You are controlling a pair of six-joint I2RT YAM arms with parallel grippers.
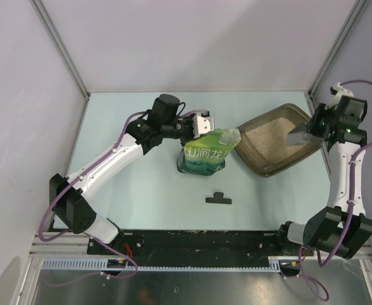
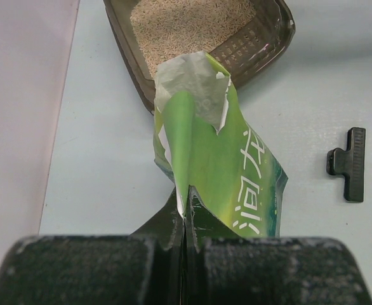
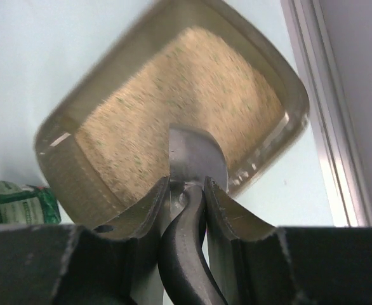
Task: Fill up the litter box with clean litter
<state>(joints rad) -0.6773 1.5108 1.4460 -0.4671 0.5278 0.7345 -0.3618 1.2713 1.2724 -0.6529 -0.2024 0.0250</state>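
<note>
- The pale blue table [image 1: 141, 184] fills my overhead view, and everything I'm working with sits in its far half.
- The litter box [image 1: 252, 159] lies at the far right of the table, turned at an angle, near the right frame post. It is a shallow brown tray.
- The clean litter [image 1: 272, 136] covers the floor of the box as a pale beige layer. My right wrist view of it is blurred.
- The green bag [image 1: 204, 155] stands on the table just left of the box. Its torn-open top leans toward the box rim, but I cannot tell whether paper and rim touch.
- My left gripper [image 2: 185, 216] is pinched tight on the bag's left upper edge, with the fingers pressed together on the foil.
- My right gripper [image 3: 186, 187] is clamped on the dark handle of the scoop [image 3: 195, 155].
- The scoop's silver blade sits over the litter at the box's right side. I cannot tell whether it touches the grains.
- A black clip [image 1: 218, 199] lies loose on the table, nearer me than the bag and apart from it.
</note>
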